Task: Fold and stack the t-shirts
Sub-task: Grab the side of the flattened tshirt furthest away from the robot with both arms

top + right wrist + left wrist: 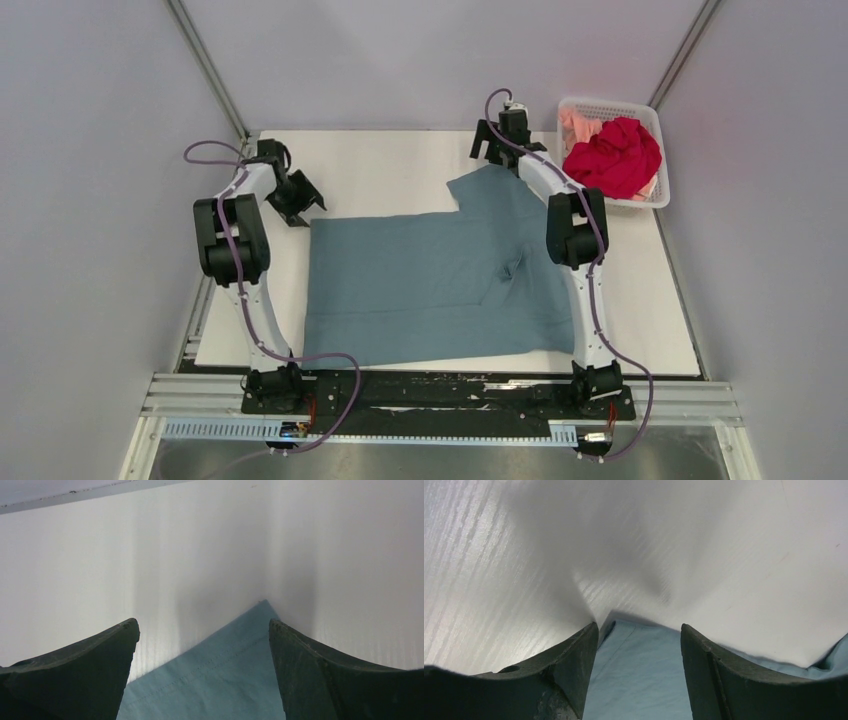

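Observation:
The large teal-blue t-shirt (430,285) lies spread flat on the white table, one sleeve reaching toward the back right. My left gripper (303,203) is open just above the shirt's far left corner, which lies between its fingers (639,675). My right gripper (492,148) is open over the tip of the far sleeve, whose hemmed corner (225,675) lies between its fingers. The red t-shirt (612,158) and the peach-pink t-shirt (577,127) are bunched in the basket.
A white mesh basket (660,185) stands at the table's back right corner. The white table top (390,165) shows bare behind the shirt. Grey walls enclose the table on three sides.

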Controlling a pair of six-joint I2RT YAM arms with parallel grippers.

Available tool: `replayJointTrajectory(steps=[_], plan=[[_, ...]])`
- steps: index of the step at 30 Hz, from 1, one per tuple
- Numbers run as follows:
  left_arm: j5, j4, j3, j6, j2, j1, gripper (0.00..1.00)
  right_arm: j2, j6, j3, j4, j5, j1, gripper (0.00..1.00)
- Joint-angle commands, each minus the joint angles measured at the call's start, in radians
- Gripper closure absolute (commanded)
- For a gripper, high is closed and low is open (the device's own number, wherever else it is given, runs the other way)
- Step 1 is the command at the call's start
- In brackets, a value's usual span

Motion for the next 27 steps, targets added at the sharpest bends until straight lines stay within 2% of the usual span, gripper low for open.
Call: replayJointTrajectory(steps=[1,10,13,17,20,21,22,24,27], plan=[[-0.031,-0.149,0.048,0.080,0.070,-0.025,0.31,-0.042,-0.015,-0.016,0.026,0.017,-0.009,0.00],[-0.075,-0.249,0.146,0.066,0.113,-0.070,0.37,-0.088,-0.014,-0.101,0.036,0.005,-0.024,0.00],[-0.064,-0.263,0.164,0.052,0.125,-0.082,0.42,-0.105,-0.017,-0.123,0.040,0.014,-0.031,0.00],[-0.079,-0.264,0.173,0.044,0.126,-0.094,0.59,-0.116,-0.031,-0.123,0.043,-0.013,-0.038,0.00],[-0.083,-0.263,0.175,0.043,0.126,-0.094,0.80,-0.115,-0.060,-0.121,0.057,-0.039,-0.039,0.00],[-0.085,-0.262,0.175,0.044,0.126,-0.095,0.84,-0.110,-0.073,-0.119,0.066,-0.059,-0.038,0.00],[-0.087,-0.260,0.174,0.048,0.126,-0.096,0.95,-0.102,-0.085,-0.115,0.078,-0.085,-0.037,0.00],[-0.097,-0.255,0.174,0.051,0.124,-0.096,1.00,-0.076,-0.094,-0.089,0.089,-0.097,-0.036,0.00],[-0.102,-0.240,0.161,0.056,0.118,-0.096,1.00,-0.028,-0.098,-0.035,0.089,-0.102,-0.037,0.00]])
